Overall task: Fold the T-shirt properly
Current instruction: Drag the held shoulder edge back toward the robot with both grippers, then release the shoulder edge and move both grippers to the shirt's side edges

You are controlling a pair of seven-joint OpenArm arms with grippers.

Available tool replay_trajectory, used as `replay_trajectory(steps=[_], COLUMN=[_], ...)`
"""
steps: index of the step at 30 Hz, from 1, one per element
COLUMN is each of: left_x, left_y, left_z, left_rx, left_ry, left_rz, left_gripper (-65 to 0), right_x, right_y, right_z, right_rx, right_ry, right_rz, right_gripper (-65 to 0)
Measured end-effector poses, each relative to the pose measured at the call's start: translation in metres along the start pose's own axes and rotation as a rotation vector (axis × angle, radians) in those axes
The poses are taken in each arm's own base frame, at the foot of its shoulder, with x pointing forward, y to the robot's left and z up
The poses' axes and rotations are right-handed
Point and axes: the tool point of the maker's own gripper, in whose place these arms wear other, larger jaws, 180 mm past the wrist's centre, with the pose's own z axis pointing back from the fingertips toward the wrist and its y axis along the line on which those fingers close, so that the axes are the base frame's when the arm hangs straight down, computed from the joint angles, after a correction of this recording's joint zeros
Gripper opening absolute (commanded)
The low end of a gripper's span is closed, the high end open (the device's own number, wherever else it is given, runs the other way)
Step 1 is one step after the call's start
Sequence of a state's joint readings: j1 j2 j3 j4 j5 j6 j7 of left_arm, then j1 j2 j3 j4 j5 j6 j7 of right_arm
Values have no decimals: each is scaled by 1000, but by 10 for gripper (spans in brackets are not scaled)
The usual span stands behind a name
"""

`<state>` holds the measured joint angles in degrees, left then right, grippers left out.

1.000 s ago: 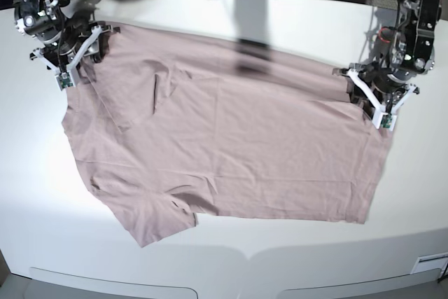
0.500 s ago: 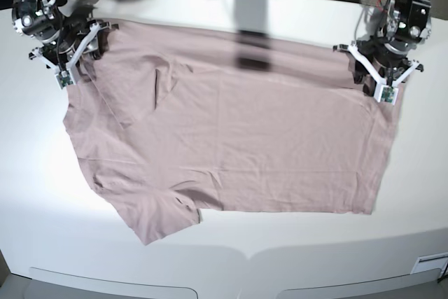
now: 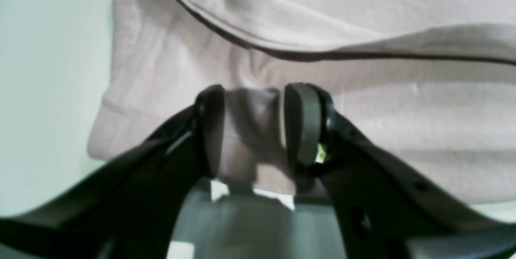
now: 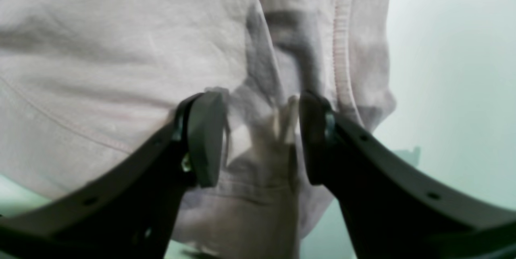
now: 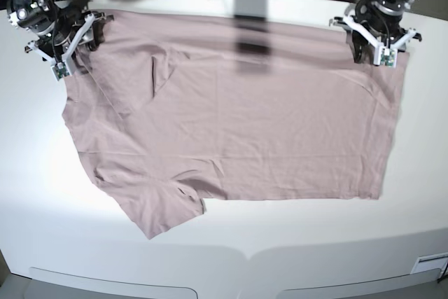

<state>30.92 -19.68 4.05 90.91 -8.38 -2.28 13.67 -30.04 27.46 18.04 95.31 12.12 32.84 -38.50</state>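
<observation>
the t-shirt (image 5: 238,117) lay spread across the white worktop (image 5: 420,194), mostly flat, with its far edge raised at both far corners. one short sleeve pointed toward the near edge of the worktop at the base view's left. a small fold creased the fabric near the left far corner.

the left gripper (image 5: 374,50) (at the base view's right) stood at the far right corner of the shirt. in the left wrist view its jaws were narrowed on a bunched pinch of pink fabric (image 3: 252,130).

the right gripper (image 5: 70,50) stood at the far left corner. in the right wrist view its jaws held a gathered fold of fabric (image 4: 262,138) beside a stitched hem.
</observation>
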Motion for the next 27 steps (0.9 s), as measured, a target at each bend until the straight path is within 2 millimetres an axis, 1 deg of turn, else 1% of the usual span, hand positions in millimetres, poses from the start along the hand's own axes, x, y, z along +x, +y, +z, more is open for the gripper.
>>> replay_trajectory(steps=[4, 7, 9, 12, 17, 21, 27], left_x=[-4, -9, -13, -20, -19, -19, -19], left_y=[-6, -13, -17, -22, -18, -19, -18], left_z=[4, 11, 16, 24, 25, 24, 24], left_rx=[-4, -15, -22, -37, -8, -9, 1], left_ry=[-11, -5, 11, 50, 57, 57, 69], left_rz=[6, 16, 16, 14, -44, -43, -87], left_gripper=[-399, -399, -399, -399, -399, -399, -399], right_x=[-2, -5, -7, -11, -12, -15, -5], right_y=[-7, -14, -16, -13, -13, -12, -15], right_z=[2, 5, 6, 7, 8, 8, 14], right_rx=[-18, -36, -33, -14, -13, -9, -38], right_ry=[7, 16, 21, 38, 38, 45, 31], right_rz=[-11, -22, -22, -29, -29, -29, -13], right_gripper=[-349, -349, -349, -349, -349, -349, -349])
